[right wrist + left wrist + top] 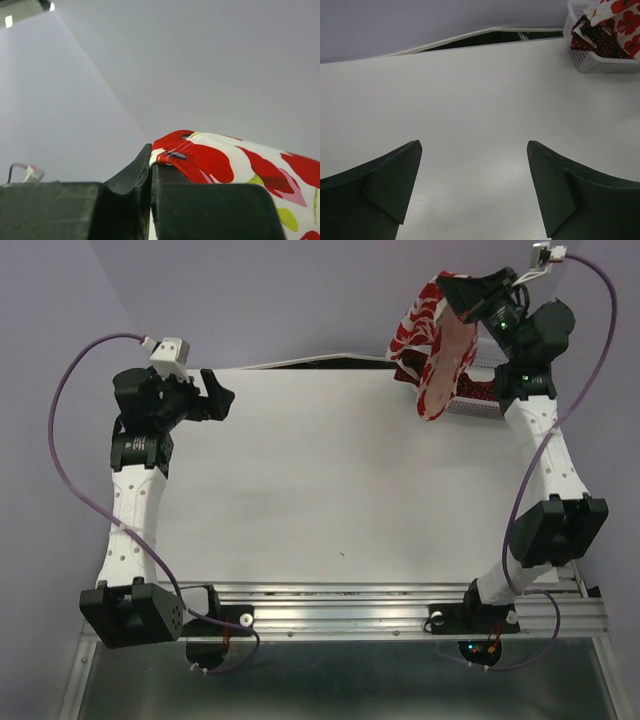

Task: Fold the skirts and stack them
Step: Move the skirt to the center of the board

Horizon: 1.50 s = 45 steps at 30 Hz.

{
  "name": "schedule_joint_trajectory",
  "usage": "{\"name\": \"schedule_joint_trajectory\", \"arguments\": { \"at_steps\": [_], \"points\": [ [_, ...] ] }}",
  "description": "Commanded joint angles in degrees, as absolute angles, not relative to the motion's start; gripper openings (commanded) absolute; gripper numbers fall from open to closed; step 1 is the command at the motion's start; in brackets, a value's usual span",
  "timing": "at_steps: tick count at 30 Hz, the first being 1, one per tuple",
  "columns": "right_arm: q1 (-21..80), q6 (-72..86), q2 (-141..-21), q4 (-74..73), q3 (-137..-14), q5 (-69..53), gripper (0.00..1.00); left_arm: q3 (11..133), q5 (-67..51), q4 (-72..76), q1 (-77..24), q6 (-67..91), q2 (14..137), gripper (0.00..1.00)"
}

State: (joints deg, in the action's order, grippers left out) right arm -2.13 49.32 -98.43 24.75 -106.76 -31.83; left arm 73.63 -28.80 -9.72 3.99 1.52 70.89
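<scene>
White basket (600, 62) (dotted skirt (603, 43) inside) beneath poppy skirt (441, 358) in right tool (151, 164)

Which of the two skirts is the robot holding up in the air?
The white skirt with big red flowers: the right gripper is shut on its edge and holds it up. The dark red dotted skirt lies in the basket.

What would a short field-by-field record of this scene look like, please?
left tool: open, empty, over the table
right tool: shut on floral skirt, held high
floral skirt: hanging from right tool above basket
dotted skirt: in basket
basket: far right corner of table
folding: not yet begun
</scene>
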Motion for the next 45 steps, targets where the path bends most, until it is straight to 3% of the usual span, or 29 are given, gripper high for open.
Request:
{"name": "schedule_joint_trajectory", "arguments": {
  "at_steps": [1,4,10,12,14,16,18,22,27,29,32,36,40,45],
  "points": [
    [5.3,39.0,-88.9,24.3,-96.1,-35.4,0.01,75.1,-33.9,-9.7,6.6,0.4,66.7,0.98],
    [12.5,33.7,-83.9,22.9,-83.4,-35.2,0.01,75.1,-36.6,-11.1,8.2,-2.3,66.1,0.99],
    [29.1,24.8,-84.2,19.5,-70.0,-33.7,0.02,73.2,-38.5,-11.9,9.3,-3.8,65.8,0.99],
    [32.8,22.4,-86.4,16.0,-67.2,-33.1,0.52,72.6,-38.8,-12.4,9.4,-4.6,66.3,0.99],
    [36.4,19.3,-91.3,11.3,-67.8,-35.9,0.80,71.9,-40.0,-13.2,9.4,-7.5,67.0,0.99],
    [37.9,16.4,-93.7,2.7,-70.1,-37.1,0.96,71.4,-40.3,-14.6,9.4,-10.9,67.8,0.99],
    [37.9,13.8,-92.6,-2.2,-69.6,-37.5,1.00,70.8,-40.3,-16.3,9.4,-13.5,68.3,0.99],
    [37.1,4.8,-85.9,-14.2,-71.1,-33.4,1.00,68.7,-41.4,-19.9,9.1,-22.7,69.3,0.99],
    [30.1,4.2,-77.1,-27.1,-66.5,-31.9,0.99,64.3,-40.2,-26.0,4.4,-40.6,70.1,0.97],
    [26.4,3.3,-75.6,-30.2,-63.6,-29.8,0.94,59.7,-40.0,-28.5,1.8,-46.8,69.2,0.93],
    [22.7,1.3,-73.8,-35.4,-58.9,-30.9,0.76,52.0,-39.6,-30.7,-3.9,-60.5,65.4,0.86],
    [22.7,-6.3,-74.6,-43.0,-58.8,-28.3,0.70,41.6,-37.4,-29.0,-5.3,-78.3,58.1,0.86],
    [22.7,-27.2,-74.5,-46.2,-59.7,-21.6,0.64,37.4,-34.3,-32.3,-5.9,-94.2,56.1,0.86],
    [22.0,-56.7,-59.8,-30.6,-43.5,-20.2,0.62,33.7,-35.4,-30.7,-6.0,-99.9,57.3,0.86]
  ]
}}
